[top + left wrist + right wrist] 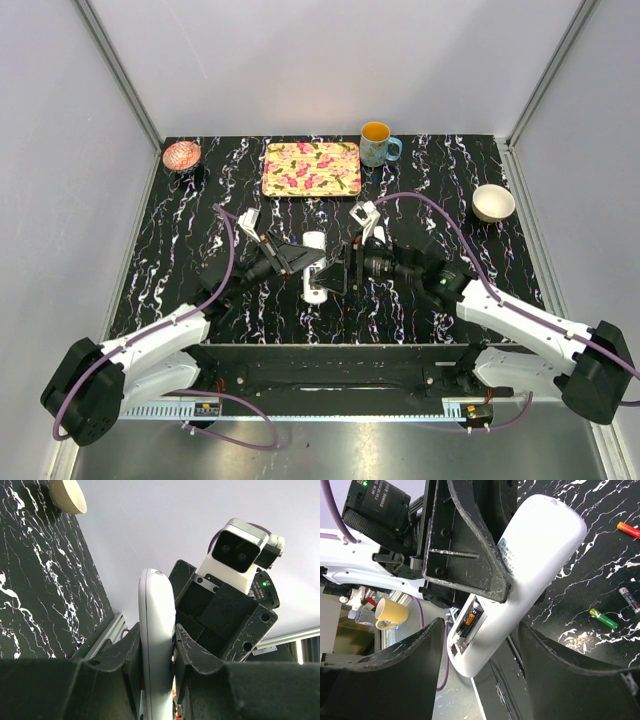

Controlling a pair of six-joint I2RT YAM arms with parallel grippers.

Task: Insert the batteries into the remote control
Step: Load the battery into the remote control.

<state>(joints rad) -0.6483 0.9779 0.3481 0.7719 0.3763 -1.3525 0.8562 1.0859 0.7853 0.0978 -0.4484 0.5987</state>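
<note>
Over black table [180,250], left gripper [157,645] clamps the remote control [540,545], half hiding its battery bay [467,622]; right gripper [482,630] gapes wide.

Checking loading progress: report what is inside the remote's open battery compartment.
One dark, orange-banded battery lies in the compartment of the remote control. A finger of the left gripper covers the rest, so a second is unconfirmed.

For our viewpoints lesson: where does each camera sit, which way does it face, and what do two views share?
Top external: above and behind, looking down on the table; both arms show.
Left wrist: looks along the left gripper, shut on the remote control.
Right wrist: looks through the open right gripper at the held remote control.
Shared: both wrists show the remote control.
</note>
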